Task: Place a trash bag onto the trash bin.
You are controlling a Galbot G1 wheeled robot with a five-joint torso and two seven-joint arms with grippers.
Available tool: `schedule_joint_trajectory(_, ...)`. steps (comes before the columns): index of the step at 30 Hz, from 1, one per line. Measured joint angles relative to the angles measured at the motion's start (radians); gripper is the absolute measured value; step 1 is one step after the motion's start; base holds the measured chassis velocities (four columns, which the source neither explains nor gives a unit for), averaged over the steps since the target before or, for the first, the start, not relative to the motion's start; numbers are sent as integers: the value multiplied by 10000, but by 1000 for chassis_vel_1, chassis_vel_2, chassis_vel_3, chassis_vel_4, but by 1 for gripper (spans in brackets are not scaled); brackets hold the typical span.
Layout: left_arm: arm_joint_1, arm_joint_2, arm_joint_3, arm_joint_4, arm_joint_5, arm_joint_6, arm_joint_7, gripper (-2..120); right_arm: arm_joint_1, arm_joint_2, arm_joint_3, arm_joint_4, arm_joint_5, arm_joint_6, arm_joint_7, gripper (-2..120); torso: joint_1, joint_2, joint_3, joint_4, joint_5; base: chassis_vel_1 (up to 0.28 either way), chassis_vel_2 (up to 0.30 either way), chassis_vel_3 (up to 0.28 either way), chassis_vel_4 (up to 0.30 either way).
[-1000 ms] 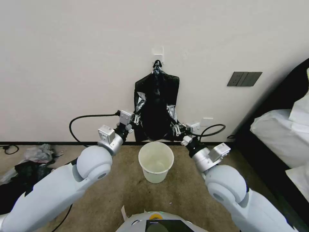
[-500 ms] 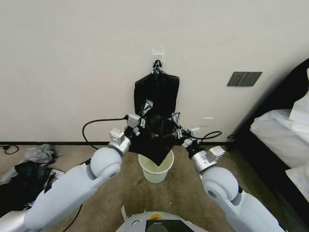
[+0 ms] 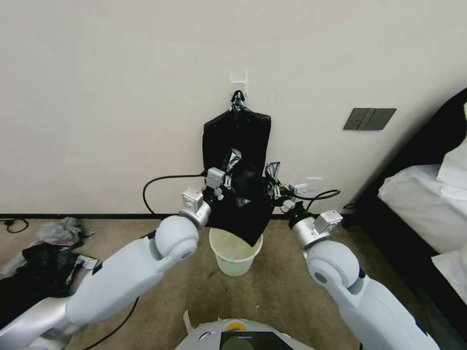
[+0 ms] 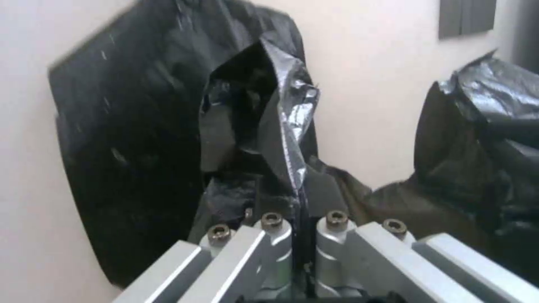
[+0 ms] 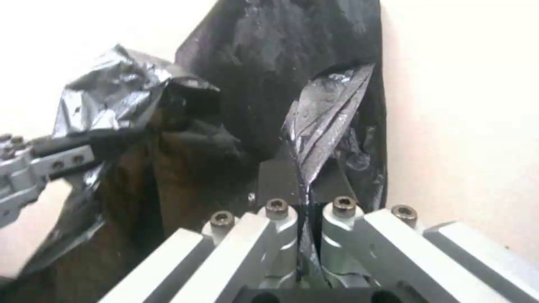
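Beige carpet runs to a white wall. Nearest on it: bin, cream-white, round, upright, mouth up, standing before the wall between the two arms.

Bag: thin glossy black film, wrinkled, stretched crosswise between the grippers above the bin. Upper edge roughly level, long axis left–right; lower part sags to a point hanging over the bin's far rim, tip toward the right side of the mouth. Whether the tip touches the rim cannot be told.

Left gripper: fingers pinched together on the bag's left upper corner; in the left wrist view a crumpled flap of film stands up out of the closed pads. Right gripper: likewise clamped on the right upper corner; right wrist view shows a shiny fold rising from between its pads.

Behind the bag, flat against the wall: sheaf of black bags, hanging from a clip on a hook, long axis vertical.
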Motion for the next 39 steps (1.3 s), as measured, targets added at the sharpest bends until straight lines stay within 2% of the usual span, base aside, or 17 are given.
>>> schedule_joint_trajectory(9,1439,-146,-534,-38,42,24,-285,0,-902,604,-199,-466,-266,-7,58,0,0,0,0,0,0,0,0,0,0)
schedule_joint_trajectory(12,2542,-92,-1158,104,109,-32,-237,0,-1185,1268,-474,-1031,-567,0,182,0,-1,0,-1,3,2,0,0,0,0)
schedule_joint_trajectory(20,3547,-628,-1277,641,375,-89,-222,0,-1610,1429,-476,-1117,-872,-44,302,0,0,0,0,0,0,0,0,0,0)
schedule_joint_trajectory(24,4177,-868,-1262,839,852,-150,-232,0,-2178,1622,-506,-1142,-1009,-83,414,0,-1,0,-1,-4,0,0,0,0,0)
schedule_joint_trajectory(26,4719,-966,-1358,865,1129,-168,-231,0,-2389,1851,-605,-1251,-1044,-274,721,0,-1,0,0,1,0,0,0,0,0)
schedule_joint_trajectory(32,5347,-1053,-1542,834,1492,-196,-244,0,-2633,2113,-722,-1344,-585,-941,1503,0,-1,0,-1,1,1,0,0,0,0)
schedule_joint_trajectory(39,6142,-997,-1836,199,1590,-198,-373,0,-3305,2248,-940,-594,498,-1764,2175,0,-1,0,0,-1,1,0,0,0,0)
